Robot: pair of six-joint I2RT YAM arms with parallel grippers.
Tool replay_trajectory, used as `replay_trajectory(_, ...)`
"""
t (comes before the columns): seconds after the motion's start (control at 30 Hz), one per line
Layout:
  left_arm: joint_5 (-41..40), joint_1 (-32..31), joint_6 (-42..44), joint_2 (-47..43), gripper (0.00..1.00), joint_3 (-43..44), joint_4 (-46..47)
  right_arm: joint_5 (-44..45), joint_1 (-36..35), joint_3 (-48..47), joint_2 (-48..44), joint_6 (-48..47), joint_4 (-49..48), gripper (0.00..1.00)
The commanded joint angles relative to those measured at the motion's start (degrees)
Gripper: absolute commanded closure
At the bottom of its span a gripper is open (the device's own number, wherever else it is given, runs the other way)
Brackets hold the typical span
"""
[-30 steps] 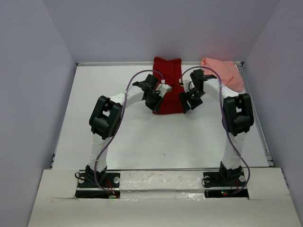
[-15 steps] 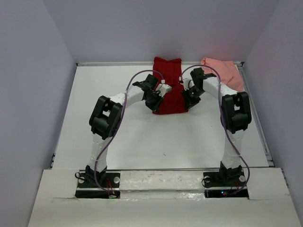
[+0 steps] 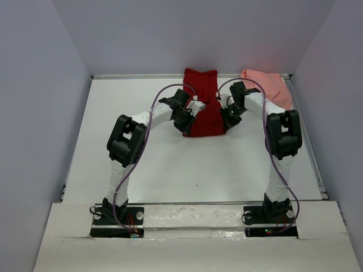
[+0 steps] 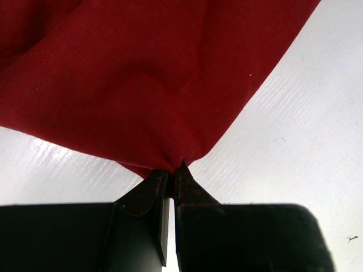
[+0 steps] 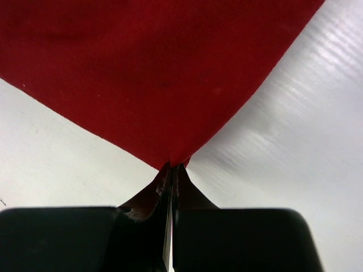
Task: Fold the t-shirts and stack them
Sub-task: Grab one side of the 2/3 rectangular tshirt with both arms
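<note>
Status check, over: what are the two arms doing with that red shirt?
Left tool shut on dark red shirt, near corner. Right tool shut on the other corner. Pink shirt apart, far right.

The right gripper (image 3: 229, 115) now sits farther from the bases and more to the right than a second ago, when it hung lower, by the near right corner of the dark red t-shirt (image 3: 204, 122). With that corner pinched, the shirt's near edge reaches a little wider to the right. The right elbow (image 3: 282, 141) shifts slightly to the left
</note>
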State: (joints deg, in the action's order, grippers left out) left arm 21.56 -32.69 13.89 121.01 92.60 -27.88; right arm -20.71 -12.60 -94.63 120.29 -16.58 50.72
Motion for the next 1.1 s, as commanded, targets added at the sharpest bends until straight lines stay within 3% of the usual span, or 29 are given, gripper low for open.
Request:
replay_trajectory(0.0, -0.9, -0.4, 0.2, -5.2, 1.0, -1.3, -1.1, -0.6, 0.5, 1.9, -3.5, -0.8, 1.2, 1.0)
replay_trajectory(0.7, 5.5, -2.7, 0.8, -16.1, 1.0, -10.9, -3.4, -3.1, 0.5, 5.8, -12.4, -3.6, 9.2, 1.0)
replay_trajectory(1.07, 1.3, -2.7, 1.9, -15.5, 1.0, 0.7, -9.0, -2.1, 0.5, -2.7, -11.9, -4.3, 12.7, 1.0)
